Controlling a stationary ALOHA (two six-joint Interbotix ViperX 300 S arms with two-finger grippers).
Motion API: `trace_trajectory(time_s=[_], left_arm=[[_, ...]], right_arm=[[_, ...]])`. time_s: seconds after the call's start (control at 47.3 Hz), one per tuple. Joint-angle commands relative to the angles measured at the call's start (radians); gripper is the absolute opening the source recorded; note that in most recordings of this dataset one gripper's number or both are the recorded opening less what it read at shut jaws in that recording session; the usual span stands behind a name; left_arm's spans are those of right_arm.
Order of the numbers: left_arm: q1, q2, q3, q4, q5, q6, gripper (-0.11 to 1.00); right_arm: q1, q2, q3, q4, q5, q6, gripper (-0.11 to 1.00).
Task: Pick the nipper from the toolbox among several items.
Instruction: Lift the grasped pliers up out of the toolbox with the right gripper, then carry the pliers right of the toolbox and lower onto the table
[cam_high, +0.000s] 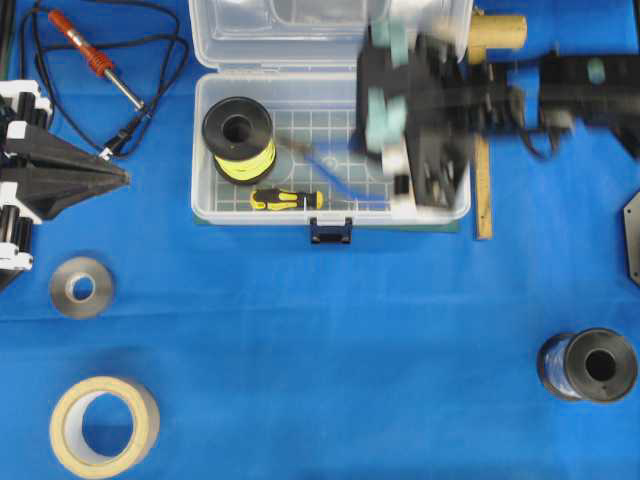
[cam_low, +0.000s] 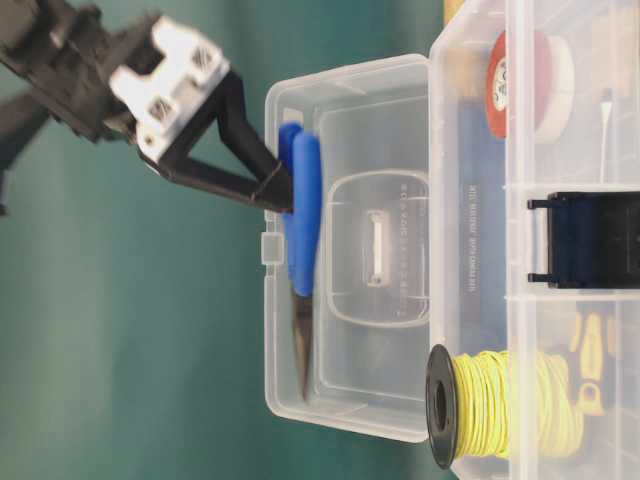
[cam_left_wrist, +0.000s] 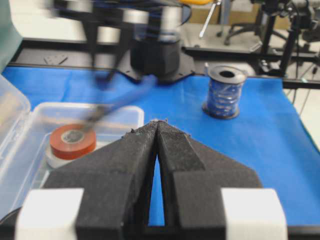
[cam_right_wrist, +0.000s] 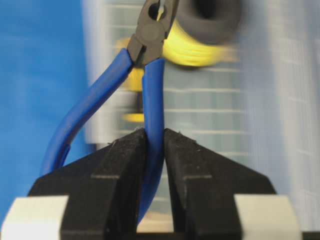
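Observation:
The nipper (cam_right_wrist: 152, 100) has curved blue handles and dark pointed jaws. My right gripper (cam_right_wrist: 155, 137) is shut on one of its blue handles. In the table-level view the nipper (cam_low: 303, 230) hangs from the gripper, lifted off the floor of the clear toolbox (cam_low: 470, 250). In the overhead view my right gripper (cam_high: 400, 150) is blurred over the toolbox (cam_high: 260, 215), with the nipper (cam_high: 335, 165) as a blue streak. A spool of yellow wire (cam_high: 238, 138), a yellow-black screwdriver (cam_high: 285, 199) and a red tape roll (cam_left_wrist: 73, 141) lie in the box. My left gripper (cam_left_wrist: 158, 125) is shut and empty at the table's left (cam_high: 115, 178).
A red-handled soldering iron (cam_high: 95, 60) with black cord lies at back left. A grey roll (cam_high: 81, 287) and a beige tape roll (cam_high: 104, 425) lie front left. A dark wire spool (cam_high: 588, 366) stands front right. A wooden mallet (cam_high: 483, 190) lies right of the box.

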Motion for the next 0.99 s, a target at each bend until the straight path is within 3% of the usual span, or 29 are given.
trace_trajectory(time_s=[0.0,0.275,0.528,0.718,0.972], left_arm=[[0.006,0.005,-0.011,-0.002,-0.005,0.0,0.0],[0.006,0.005,-0.008,-0.002,-0.005,0.0,0.0],[0.023,0.005,-0.002,-0.002,-0.005,0.0,0.0],[0.034,0.005,0.002,-0.002,0.0,-0.002,0.0],[0.034,0.003,0.003,-0.002,0.006,-0.002,0.0]], right_arm=[[0.077,-0.025,0.011,0.0,-0.04,0.038,0.13],[0.206,0.086,0.112,0.0,-0.232,0.196,0.13],[0.261,0.236,0.129,0.005,-0.36,0.27,0.13],[0.27,0.331,0.114,0.008,-0.362,0.333,0.13],[0.261,0.357,0.104,0.008,-0.342,0.337,0.13]])
